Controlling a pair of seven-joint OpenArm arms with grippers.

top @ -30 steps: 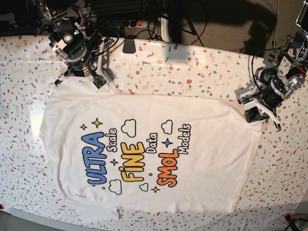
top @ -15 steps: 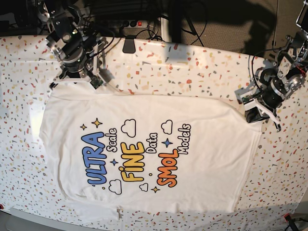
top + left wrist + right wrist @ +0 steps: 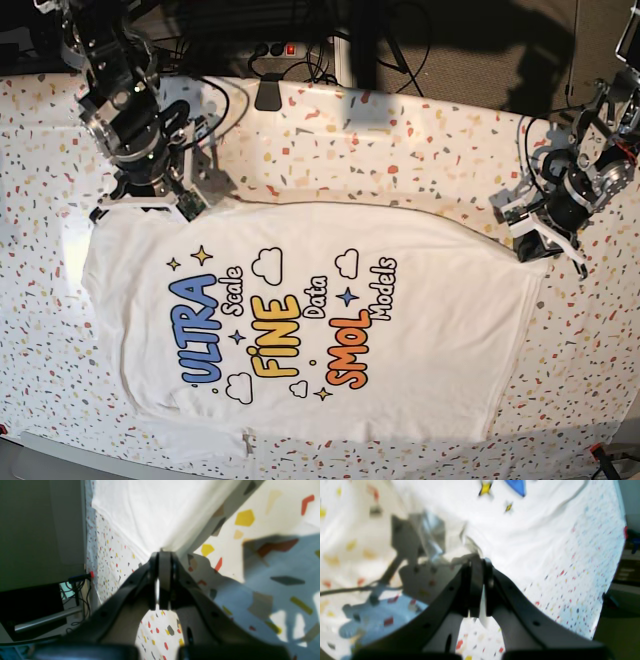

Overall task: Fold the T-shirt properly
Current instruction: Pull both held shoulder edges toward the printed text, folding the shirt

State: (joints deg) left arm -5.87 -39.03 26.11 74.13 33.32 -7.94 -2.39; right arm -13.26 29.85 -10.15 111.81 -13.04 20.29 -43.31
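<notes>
Now the T-shirt [image 3: 310,330] lies print-up on the bench [image 3: 400,140], its far edge pulled straighter than a second ago. Both grippers, left [image 3: 545,240] and right [image 3: 165,195], stay clenched on opposite far corners, ready for folding.

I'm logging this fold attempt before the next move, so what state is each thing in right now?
T-shirt: spread out with its far edge lifted, print side up, not yet folded.
Left gripper: shut on a T-shirt corner.
Right gripper: shut on the T-shirt's edge.
Table cover: lying flat under the T-shirt.
</notes>
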